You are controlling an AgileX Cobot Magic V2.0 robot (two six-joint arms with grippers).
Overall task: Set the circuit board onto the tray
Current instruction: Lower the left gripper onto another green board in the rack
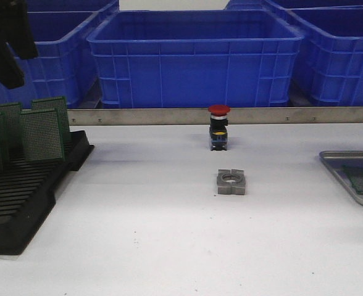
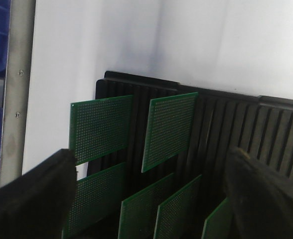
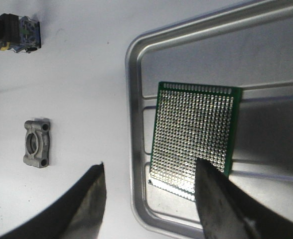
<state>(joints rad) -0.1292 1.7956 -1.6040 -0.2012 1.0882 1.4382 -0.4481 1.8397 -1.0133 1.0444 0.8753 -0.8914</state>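
A green circuit board (image 3: 194,134) lies flat on the silver-grey tray (image 3: 134,124), near its corner; the board (image 1: 362,180) and tray (image 1: 336,157) also show at the right edge of the front view. My right gripper (image 3: 149,191) is open and empty above the tray's rim, one finger (image 3: 221,204) over the board's near corner. My left gripper (image 2: 146,199) is open and empty above the black slotted rack (image 2: 221,124), which holds several upright green boards (image 2: 169,129). In the front view the left arm (image 1: 5,52) hangs over the rack (image 1: 21,197).
A red-capped push button (image 1: 219,126) and a grey metal block with a round hole (image 1: 231,182) stand mid-table; both show in the right wrist view, the button (image 3: 17,32) and the block (image 3: 37,143). Blue crates (image 1: 194,58) line the back behind a metal rail.
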